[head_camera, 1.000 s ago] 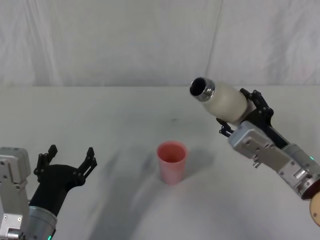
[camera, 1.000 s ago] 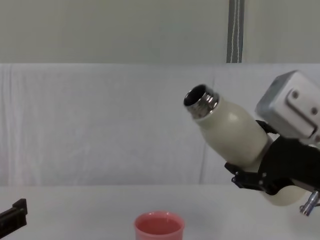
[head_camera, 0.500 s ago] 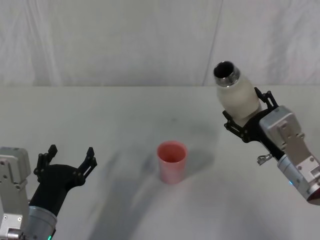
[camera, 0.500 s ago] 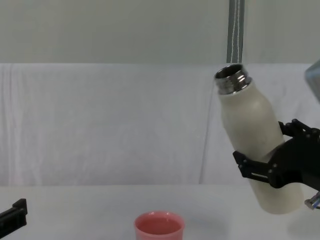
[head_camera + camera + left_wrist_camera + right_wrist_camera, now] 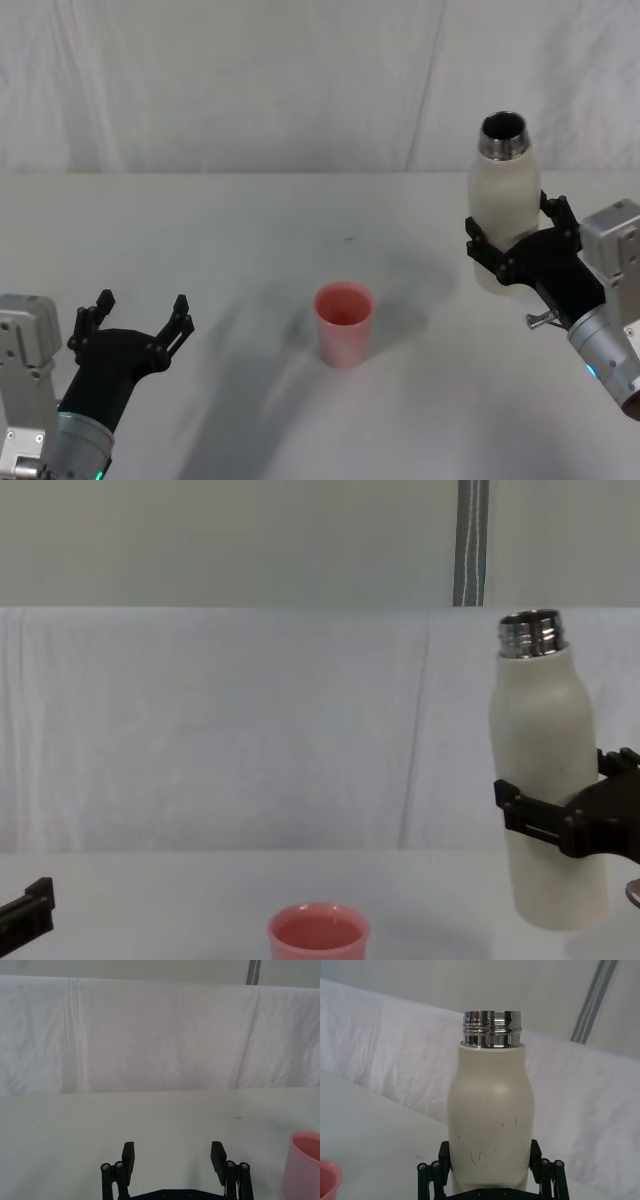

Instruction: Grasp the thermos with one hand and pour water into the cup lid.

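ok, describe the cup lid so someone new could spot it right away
Start at the white table. Near its middle, between the open left gripper and the right gripper holding the thermos, stands the cup lid. It is small, round and pink, far shorter than the cream thermos with its steel neck.

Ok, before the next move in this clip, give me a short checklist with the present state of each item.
1. Right gripper closed around the thermos: ok.
2. Thermos upright, steel neck up: ok.
3. Thermos base resting on the table: cannot tell; chest view suggests it hangs just above.
4. Cup lid upright, standing left of the thermos and apart from it: ok.
5. Water in the cup lid: cannot tell.
6. Left gripper open, low at the near left, away from both: ok.
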Controlling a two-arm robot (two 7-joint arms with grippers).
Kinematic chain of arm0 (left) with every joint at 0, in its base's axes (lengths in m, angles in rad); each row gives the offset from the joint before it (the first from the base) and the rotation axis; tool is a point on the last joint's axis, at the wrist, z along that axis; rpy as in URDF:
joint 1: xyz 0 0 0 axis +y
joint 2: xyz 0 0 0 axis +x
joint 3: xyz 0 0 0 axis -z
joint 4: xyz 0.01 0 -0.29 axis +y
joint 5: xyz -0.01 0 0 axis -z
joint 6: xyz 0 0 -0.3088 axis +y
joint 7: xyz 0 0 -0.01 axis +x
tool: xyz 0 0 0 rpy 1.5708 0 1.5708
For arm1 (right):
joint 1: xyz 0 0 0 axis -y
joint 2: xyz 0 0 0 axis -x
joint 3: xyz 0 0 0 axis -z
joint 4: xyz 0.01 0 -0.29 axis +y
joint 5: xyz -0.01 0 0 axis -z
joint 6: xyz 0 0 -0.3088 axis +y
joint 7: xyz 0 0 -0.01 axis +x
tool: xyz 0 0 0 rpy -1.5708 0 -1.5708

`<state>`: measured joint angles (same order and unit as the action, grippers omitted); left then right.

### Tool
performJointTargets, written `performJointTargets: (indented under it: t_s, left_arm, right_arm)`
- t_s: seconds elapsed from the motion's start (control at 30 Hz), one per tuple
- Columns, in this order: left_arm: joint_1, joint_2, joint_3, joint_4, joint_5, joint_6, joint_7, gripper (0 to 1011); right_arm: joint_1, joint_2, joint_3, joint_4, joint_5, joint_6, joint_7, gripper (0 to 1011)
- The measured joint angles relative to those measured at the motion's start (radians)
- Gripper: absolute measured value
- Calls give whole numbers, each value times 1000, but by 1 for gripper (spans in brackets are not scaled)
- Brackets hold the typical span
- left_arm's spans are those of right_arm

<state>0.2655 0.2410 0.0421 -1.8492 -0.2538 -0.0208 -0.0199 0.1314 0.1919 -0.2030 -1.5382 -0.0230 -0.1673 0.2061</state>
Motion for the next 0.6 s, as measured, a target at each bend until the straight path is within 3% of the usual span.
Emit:
performJointTargets:
  t_s: [0.3, 0.6]
  left_arm:
    - [0, 0, 0, 0, 0, 0, 0, 1001]
    - [0, 0, 0, 0, 0, 0, 0, 1001]
  right_arm:
    - [-2, -14, 22, 29, 61, -2, 6, 950]
    - [-2, -15, 31, 35, 82, 0, 8, 950]
